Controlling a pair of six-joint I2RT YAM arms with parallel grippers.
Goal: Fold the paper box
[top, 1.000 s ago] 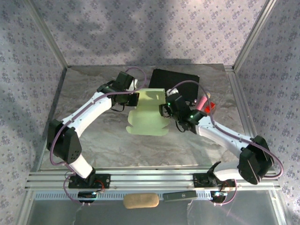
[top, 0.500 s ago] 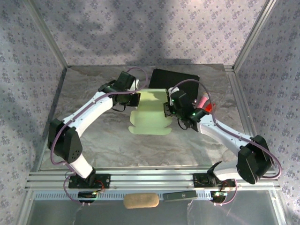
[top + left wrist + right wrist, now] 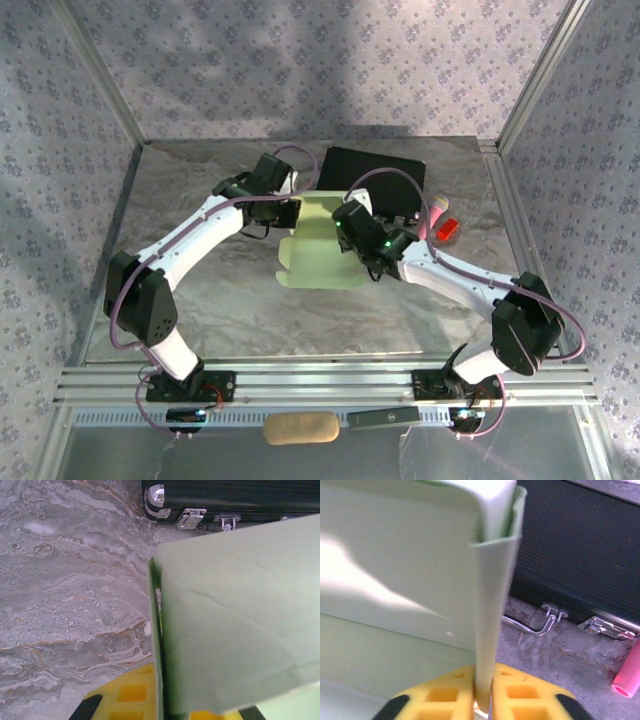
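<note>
Near the middle of the table (image 3: 255, 325), just in front of the black case (image 3: 375, 170), we have the paper box (image 3: 315, 262) half formed: its near panel hangs clear of the marbled surface while the far part stands up between our two arms. Our left gripper (image 3: 159, 707) is clenched on the box's left wall, the thin card edge running up between the yellow pads (image 3: 131, 695). Our right gripper (image 3: 482, 700) is pinched shut on the right wall, where two layers of card meet under a rounded top corner. With both ends clamped, we judge the main risk to be the arms moving out of step: a pull apart or a twist could tear the card or set a crease where none belongs (a faint stray line already marks the raised panel in the left wrist view). A slipping pinch would be the opposite failure, letting a wall spring back down and undoing the fold. We should also mind the case close behind, since its metal handle (image 3: 532, 627) sits just beyond the right wall and could snag a flap if we push the box backward.
</note>
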